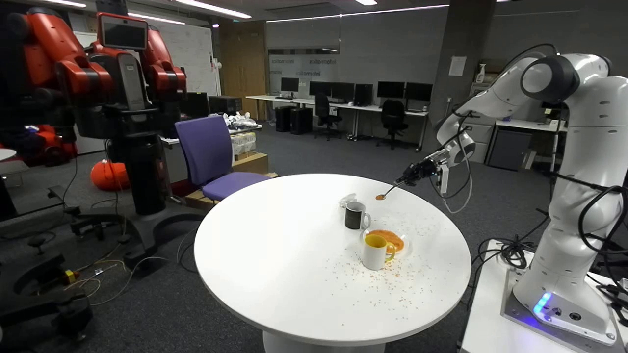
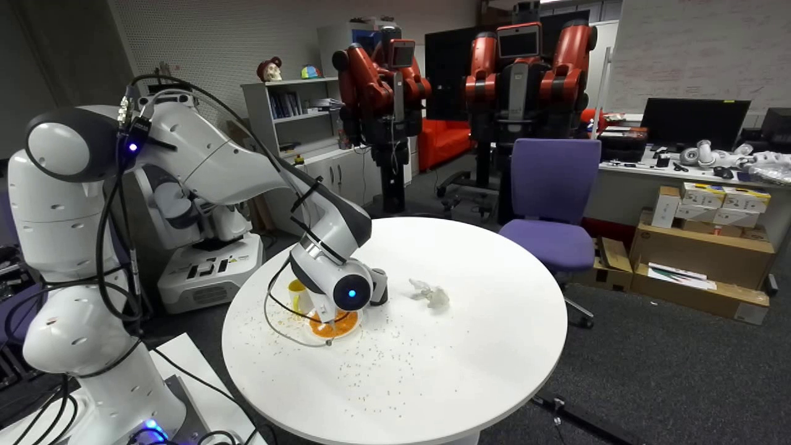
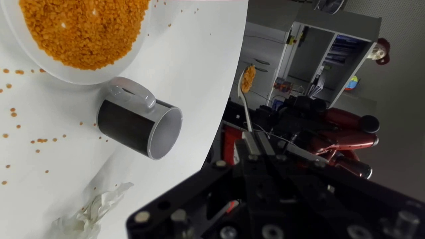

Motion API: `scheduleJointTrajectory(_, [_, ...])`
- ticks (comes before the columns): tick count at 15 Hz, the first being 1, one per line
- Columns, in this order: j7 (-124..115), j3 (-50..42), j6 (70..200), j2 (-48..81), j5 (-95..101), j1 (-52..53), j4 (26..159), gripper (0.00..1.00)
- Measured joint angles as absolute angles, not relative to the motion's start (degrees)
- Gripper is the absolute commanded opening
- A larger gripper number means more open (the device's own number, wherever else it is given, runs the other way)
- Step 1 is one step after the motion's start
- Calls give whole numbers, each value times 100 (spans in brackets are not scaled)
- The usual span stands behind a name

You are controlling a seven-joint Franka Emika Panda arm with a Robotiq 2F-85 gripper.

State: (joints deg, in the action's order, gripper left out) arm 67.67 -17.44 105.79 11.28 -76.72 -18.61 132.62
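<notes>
Far left in an exterior view there's a red two-armed robot [image 1: 128, 78], then a purple office chair [image 1: 206, 144] by the smooth, round white table [image 1: 274, 245]. Left-most thing on the table is a thin crumpled scrap [image 1: 348, 199], tissue or plastic, can't tell which, on the far side. Just nearer stands a glossy black-and-grey mug [image 1: 354, 216]. Nearest is a white mug [image 1: 374, 257] with a yellow inside, upright, kinda blocking the shallow plate [image 3: 76, 76] right behind it, which is full of grainy orange lentils [image 3: 83, 36]. Loose ones are scattered all over around there. Right of the black-and-grey mug, far side, a slim spoon [image 3: 246, 111] is up off the table with a little lentil heap [image 3: 248, 79] in its bowl, and the gripper [image 3: 256, 136] has its fingers pinched together on the handle, aimed down and left. Arm [image 1: 505, 94] reaches in from the right, elbow bent high, forearm sloping down.
</notes>
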Motion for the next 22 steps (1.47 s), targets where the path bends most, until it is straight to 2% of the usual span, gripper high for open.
scheduleJointTrajectory(12, [6735,-1122,10612,1232,-7654,-1111,13284,1])
scheduleJointTrajectory(22, [6576,-1089,10620,1368,-7421,-1017,13286,1])
